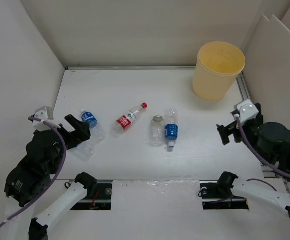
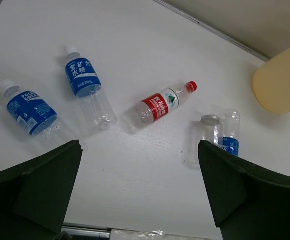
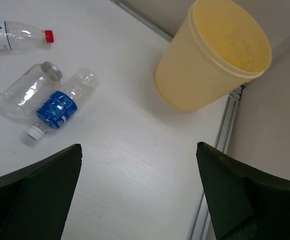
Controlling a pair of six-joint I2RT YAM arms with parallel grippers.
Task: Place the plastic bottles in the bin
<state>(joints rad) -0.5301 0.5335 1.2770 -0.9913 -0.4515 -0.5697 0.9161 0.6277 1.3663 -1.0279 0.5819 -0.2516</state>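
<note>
Five clear plastic bottles lie on the white table. In the top view a blue-labelled bottle lies at the left. A second one is partly hidden under my left gripper. The red-labelled, red-capped bottle is in the middle. The short unlabelled bottle touches a third blue-labelled bottle. The pale yellow bin stands upright at the back right. My left gripper is open and empty above the table, with both left bottles ahead of it. My right gripper is open and empty, near the bin.
White walls enclose the table at the back and on both sides. A metal rail runs along the right edge beside the bin. Two dark cut-outs sit at the near edge by the arm bases.
</note>
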